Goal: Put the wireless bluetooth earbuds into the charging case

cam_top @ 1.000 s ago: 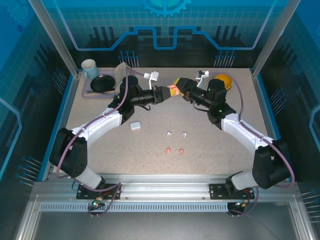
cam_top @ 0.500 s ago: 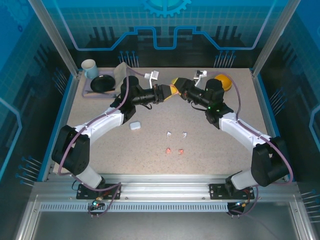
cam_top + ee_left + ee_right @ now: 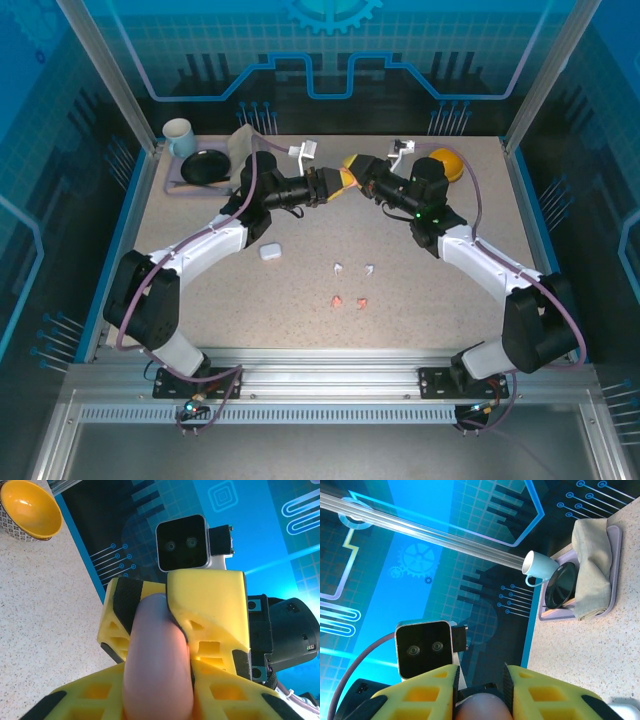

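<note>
A salmon-pink charging case (image 3: 157, 660) hangs in mid-air over the back of the table, and both grippers hold it. My left gripper (image 3: 336, 185) is shut on one end of it. My right gripper (image 3: 353, 177) faces it and is shut on the other end (image 3: 482, 709). In the left wrist view the right gripper's yellow fingers (image 3: 207, 600) clamp the case's far tip. Two white earbuds (image 3: 340, 268) (image 3: 369, 268) and two pink earbuds (image 3: 338, 300) (image 3: 360, 302) lie loose on the table nearer the arms. A white case (image 3: 269, 252) lies closed to their left.
A yellow bowl (image 3: 447, 163) stands at the back right. A pale mug (image 3: 180, 135) stands at the back left, next to a lavender tray (image 3: 175, 186) with a black dish (image 3: 205, 167) and a folded cloth (image 3: 592, 565).
My right gripper has closed over the pink case's free end, which now hides most of it from above. The left arm has barely moved.
</note>
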